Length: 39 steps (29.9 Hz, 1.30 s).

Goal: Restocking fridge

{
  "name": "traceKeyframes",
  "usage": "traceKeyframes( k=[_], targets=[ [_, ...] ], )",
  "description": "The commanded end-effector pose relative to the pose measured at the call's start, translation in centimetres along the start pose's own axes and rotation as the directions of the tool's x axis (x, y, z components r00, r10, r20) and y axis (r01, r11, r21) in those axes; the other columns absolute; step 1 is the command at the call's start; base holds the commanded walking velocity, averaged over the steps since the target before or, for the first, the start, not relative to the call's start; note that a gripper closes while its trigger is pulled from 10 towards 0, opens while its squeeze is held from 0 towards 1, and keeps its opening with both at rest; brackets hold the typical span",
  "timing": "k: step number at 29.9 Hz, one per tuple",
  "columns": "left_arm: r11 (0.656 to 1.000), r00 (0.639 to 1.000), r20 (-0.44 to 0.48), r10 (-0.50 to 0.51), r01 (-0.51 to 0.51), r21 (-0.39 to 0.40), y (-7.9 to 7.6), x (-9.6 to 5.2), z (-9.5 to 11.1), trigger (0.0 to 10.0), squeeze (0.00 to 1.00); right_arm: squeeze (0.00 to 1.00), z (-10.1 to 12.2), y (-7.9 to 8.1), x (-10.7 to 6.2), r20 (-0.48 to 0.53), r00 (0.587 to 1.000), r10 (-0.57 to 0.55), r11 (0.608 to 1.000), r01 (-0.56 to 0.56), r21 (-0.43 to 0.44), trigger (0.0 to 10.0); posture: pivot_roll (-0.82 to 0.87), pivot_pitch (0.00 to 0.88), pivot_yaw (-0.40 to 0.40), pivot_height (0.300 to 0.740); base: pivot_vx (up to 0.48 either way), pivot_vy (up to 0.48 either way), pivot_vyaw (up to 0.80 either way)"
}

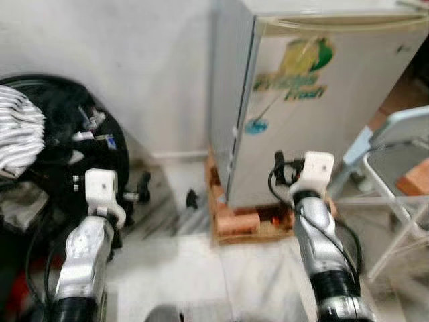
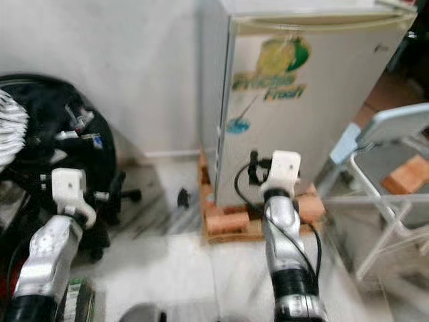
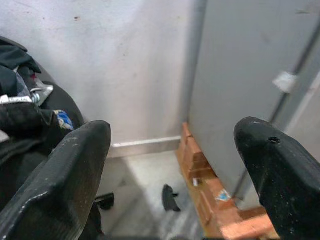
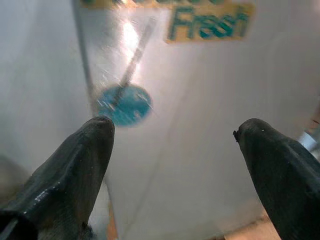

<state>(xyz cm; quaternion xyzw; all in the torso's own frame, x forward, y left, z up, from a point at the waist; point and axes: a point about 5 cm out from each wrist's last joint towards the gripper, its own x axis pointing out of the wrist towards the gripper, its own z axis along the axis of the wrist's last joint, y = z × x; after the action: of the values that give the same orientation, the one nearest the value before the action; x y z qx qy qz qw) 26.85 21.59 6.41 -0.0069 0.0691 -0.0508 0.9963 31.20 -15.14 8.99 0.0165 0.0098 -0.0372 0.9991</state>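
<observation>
One closed fridge (image 1: 315, 100) (door sticker "Fresh" (image 4: 207, 22)) on bricks (image 1: 238, 221)

1. Pale floor (image 1: 188, 261), light grey, slightly blurred.
2. Wooden pallet (image 1: 251, 231) lies on the floor by the wall; bricks (image 1: 238, 220) on it, small fridge (image 1: 315, 100) stands on those, door closed.
3. Small dark object (image 1: 192, 198) lies on the floor, left of the pallet.
4. Black chair base (image 1: 134, 196) rests on the floor at left.
5. Folding chair (image 1: 395, 174) legs stand on the floor at right.
</observation>
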Motion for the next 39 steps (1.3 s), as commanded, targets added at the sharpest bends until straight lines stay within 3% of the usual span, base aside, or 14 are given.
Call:
traceKeyframes(
  k=[1, 15, 24, 30, 39],
  targets=[
    [1.0, 1.0, -0.012, 0.028, -0.028, -0.006, 0.5, 0.0, 0.0, 10.0, 0.0, 0.0, -0.2, 0.2, -0.3, 0.001, 1.0, 0.002, 1.0, -0.002, 0.0, 10.0, 0.11, 0.0, 0.005, 0.74, 0.0, 0.0, -0.8],
    [0.999, 0.999, -0.024, 0.034, -0.034, 0.017, 0.6, 0.2, 0.0, 10.0, 0.0, 0.0, -0.3, 0.0, -0.3, 0.008, 1.0, -0.009, 1.0, 0.009, 0.004, 10.0, 0.11, 0.0, 0.01, 0.74, 0.0, 0.0, -0.63],
    [0.999, 0.998, -0.062, -0.007, 0.01, 0.048, -0.3, 0.1, -0.6, 10.0, 0.0, 0.0, 0.0, -1.4, -0.7, 0.035, 0.998, -0.055, 0.998, 0.056, -0.015, 10.0, 0.1, 0.0, 0.041, 0.74, 0.0, 0.0, 0.0],
    [0.997, 0.999, -0.044, -0.02, 0.023, 0.07, -0.1, 0.6, -0.3, 10.0, 0.0, 0.0, -0.3, -2.2, -1.2, 0.02, 0.998, -0.057, 0.997, 0.058, -0.042, 10.0, 0.08, 0.0, 0.037, 0.74, 0.0, 0.387, -0.61],
    [0.998, 0.998, -0.057, -0.009, 0.012, 0.065, 0.2, 0.3, -0.5, 10.0, 0.0, 0.0, 0.0, -2.0, -1.0, 0.025, 0.999, -0.036, 0.999, 0.036, -0.022, 10.0, 0.09, 0.0, 0.033, 0.74, 0.0, 0.47, -0.74]
  ],
)
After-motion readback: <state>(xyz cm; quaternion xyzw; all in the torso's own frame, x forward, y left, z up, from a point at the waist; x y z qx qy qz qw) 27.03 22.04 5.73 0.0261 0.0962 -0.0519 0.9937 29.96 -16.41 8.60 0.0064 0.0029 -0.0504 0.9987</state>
